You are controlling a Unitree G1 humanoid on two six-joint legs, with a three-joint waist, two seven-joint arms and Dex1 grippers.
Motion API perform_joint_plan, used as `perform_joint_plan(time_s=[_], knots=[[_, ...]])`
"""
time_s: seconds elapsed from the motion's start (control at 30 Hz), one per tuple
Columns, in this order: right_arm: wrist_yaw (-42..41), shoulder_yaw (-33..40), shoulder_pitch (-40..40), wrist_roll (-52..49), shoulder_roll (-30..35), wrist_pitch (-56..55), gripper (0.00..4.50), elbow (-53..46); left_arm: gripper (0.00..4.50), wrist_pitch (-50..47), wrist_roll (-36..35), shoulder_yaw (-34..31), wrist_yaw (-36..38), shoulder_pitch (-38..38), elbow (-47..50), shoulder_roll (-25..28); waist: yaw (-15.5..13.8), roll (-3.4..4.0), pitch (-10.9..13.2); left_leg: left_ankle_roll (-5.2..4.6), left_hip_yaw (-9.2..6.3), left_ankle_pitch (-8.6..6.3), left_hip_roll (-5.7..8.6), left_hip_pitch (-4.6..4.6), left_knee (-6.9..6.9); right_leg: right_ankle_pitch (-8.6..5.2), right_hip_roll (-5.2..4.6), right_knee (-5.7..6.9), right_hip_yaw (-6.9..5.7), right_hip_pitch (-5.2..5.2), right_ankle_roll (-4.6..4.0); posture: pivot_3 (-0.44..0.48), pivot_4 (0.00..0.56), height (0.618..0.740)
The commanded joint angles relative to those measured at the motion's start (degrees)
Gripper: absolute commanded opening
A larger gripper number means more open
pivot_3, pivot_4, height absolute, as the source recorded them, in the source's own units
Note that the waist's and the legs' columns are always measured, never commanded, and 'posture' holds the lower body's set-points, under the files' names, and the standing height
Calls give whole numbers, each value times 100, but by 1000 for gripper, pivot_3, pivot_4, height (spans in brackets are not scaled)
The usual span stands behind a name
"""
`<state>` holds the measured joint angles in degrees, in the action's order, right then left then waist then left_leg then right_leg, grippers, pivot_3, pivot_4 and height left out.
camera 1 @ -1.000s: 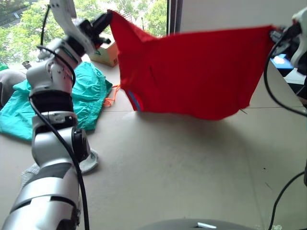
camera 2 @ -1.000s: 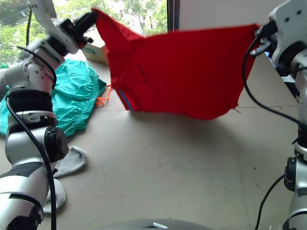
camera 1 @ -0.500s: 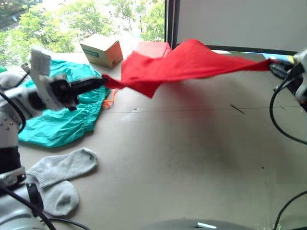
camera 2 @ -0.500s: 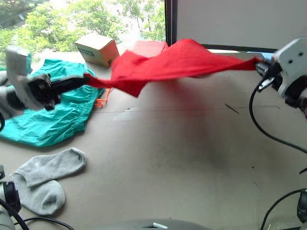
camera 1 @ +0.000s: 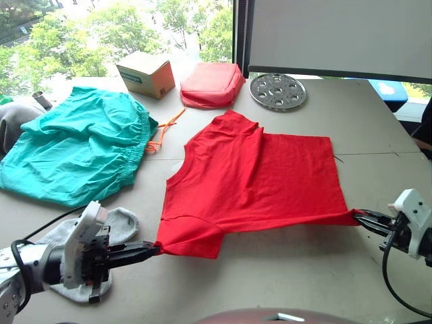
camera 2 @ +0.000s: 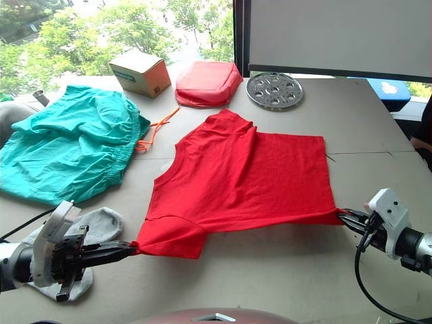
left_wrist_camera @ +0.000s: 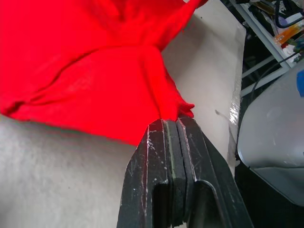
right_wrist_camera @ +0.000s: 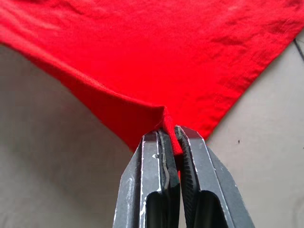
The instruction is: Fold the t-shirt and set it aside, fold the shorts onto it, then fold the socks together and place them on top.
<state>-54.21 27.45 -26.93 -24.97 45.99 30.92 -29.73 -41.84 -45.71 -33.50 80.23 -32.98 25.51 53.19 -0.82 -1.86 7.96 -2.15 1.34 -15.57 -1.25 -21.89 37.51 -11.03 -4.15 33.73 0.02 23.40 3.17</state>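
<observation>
The red t-shirt lies spread flat on the table's middle, a sleeve sticking out towards me at its near left. My left gripper is shut on the shirt's near left corner, low over the table. My right gripper is shut on the near right corner, pulling that edge taut. Both wrist views show red cloth pinched between closed fingers. The teal shorts with an orange drawstring lie crumpled at the far left. The grey socks lie at the near left, partly behind my left arm.
A cardboard box, a red padded pouch and a round metal perforated disc sit along the table's far edge. A blue object lies off the far right corner. A grey cloth lies at the far left edge.
Both grippers came down and towards me with the t-shirt, which was hanging stretched in the air and now lies flat on the table.
</observation>
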Motion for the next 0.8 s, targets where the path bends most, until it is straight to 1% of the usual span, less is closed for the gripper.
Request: perform_joint_plan(time_s=[0.03,0.1,0.13,0.2,0.27,0.37,0.47,0.6,0.67,0.8], knots=[[-528,433,-571,-107,171,-132,89,-194,0,-76,-179,-416,551,-547,252,156,-8,0,-1,0,0,0,0,0,-1,-1,0,0,-1,2,0,0,150,739],[-732,579,-916,-166,224,-73,89,-275,0,-96,-177,-538,754,-791,242,219,-13,-3,-3,0,-1,0,-1,0,-2,-3,0,0,-2,2,1,0,150,739],[-773,623,-985,-180,233,-63,89,-275,0,-181,-260,-543,697,-682,154,262,-12,-3,-6,0,-1,0,-1,0,-2,-4,0,2,-2,3,3,0,150,739],[-729,600,-897,-139,259,-118,89,-192,0,-399,-481,-448,453,-184,-98,373,-7,-10,-13,1,2,-1,-1,4,-1,-10,-1,1,0,2,12,0,150,739],[-651,472,-682,-80,316,-123,89,-90,0,-568,-584,-241,39,478,-340,378,-18,-17,-17,23,4,-13,-1,4,2,-12,-5,2,0,2,15,0,150,739],[-377,117,-228,154,458,0,89,81,0,-1123,-676,296,-536,1577,-841,475,-12,-22,-17,4,3,-2,1,2,2,-11,-3,6,-1,4,16,0,150,739],[-143,-274,268,243,567,249,89,167,0,-1280,-472,849,-745,2225,-1126,572,0,-26,-16,1,0,0,1,0,-2,-10,6,9,-4,6,13,0,150,739],[1,-664,690,267,685,564,89,136,0,-1103,-29,1455,-959,2640,-1274,614,4,-27,-17,1,3,1,3,1,-7,4,9,8,-1,5,-10,0,150,739],[28,-816,762,351,758,601,89,142,0,-970,113,1585,-969,2656,-1250,594,2,-27,-18,0,3,2,2,3,-7,4,8,9,-1,5,-10,0,150,739],[196,-1109,1057,493,783,665,89,274,0,-907,362,1810,-1289,2905,-1430,467,-8,-29,-19,1,2,1,1,3,-6,1,6,9,-2,5,-6,0,150,739]])
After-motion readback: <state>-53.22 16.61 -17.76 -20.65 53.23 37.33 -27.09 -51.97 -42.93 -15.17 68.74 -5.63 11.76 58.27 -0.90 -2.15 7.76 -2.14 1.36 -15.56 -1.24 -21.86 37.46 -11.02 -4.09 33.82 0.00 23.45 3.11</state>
